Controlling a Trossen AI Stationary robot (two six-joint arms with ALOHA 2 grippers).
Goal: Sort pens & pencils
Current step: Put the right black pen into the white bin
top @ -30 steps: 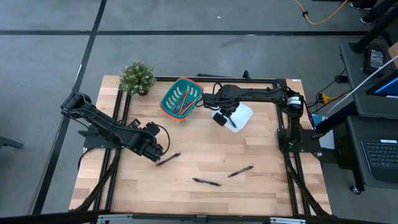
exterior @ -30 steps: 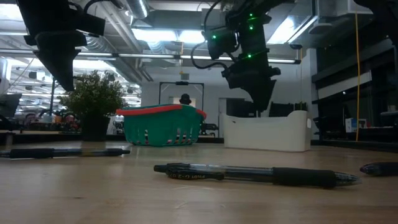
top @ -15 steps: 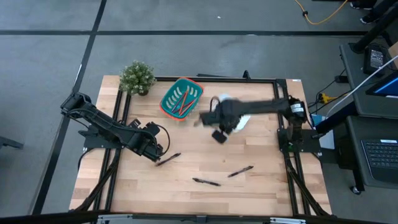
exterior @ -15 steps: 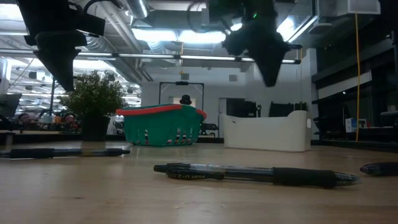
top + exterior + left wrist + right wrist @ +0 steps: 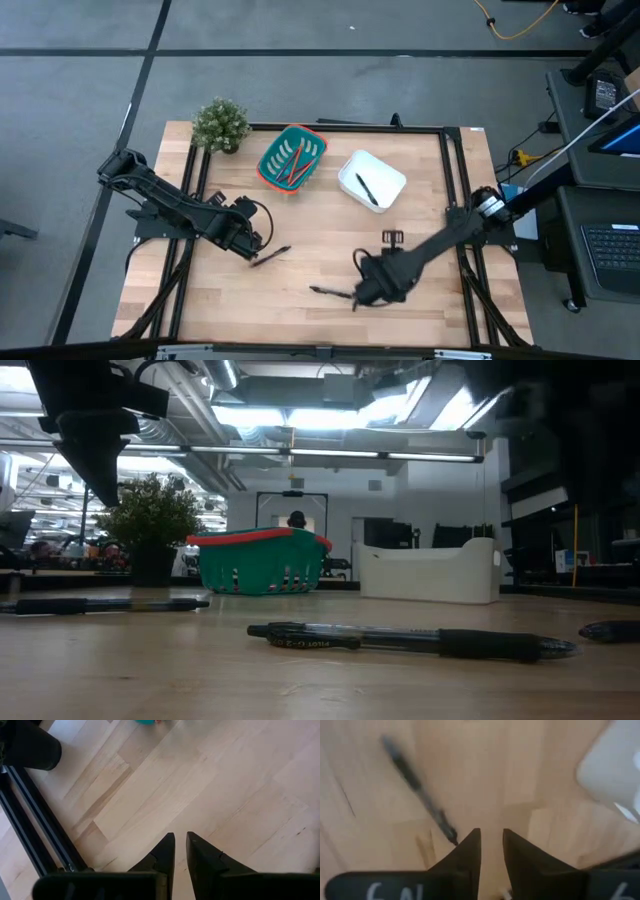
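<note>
Four black pens lie on the table: one [image 5: 270,256] by my left gripper [image 5: 252,250], two [image 5: 332,292] near the front middle, and one in the white tray [image 5: 366,190]. The orange pencils [image 5: 296,165] lie in the green basket [image 5: 270,172]. My right gripper [image 5: 360,296] hangs over the front middle, pointing down. In the right wrist view its fingers [image 5: 491,836] stand slightly apart with nothing between them, and a pen [image 5: 417,787] lies on the wood just ahead. My left gripper [image 5: 180,840] is narrowly open over bare wood.
A potted plant [image 5: 220,123] stands at the far left corner. The white tray [image 5: 385,172] sits right of the basket. In the low view, pens lie front and centre [image 5: 410,640], at the left [image 5: 100,604] and at the right edge [image 5: 610,630].
My right gripper has swung fast from over the white tray toward the table's near edge and now hangs above the pens at the front middle; it has also rolled about its own axis. A pen lies in the tray where it was.
</note>
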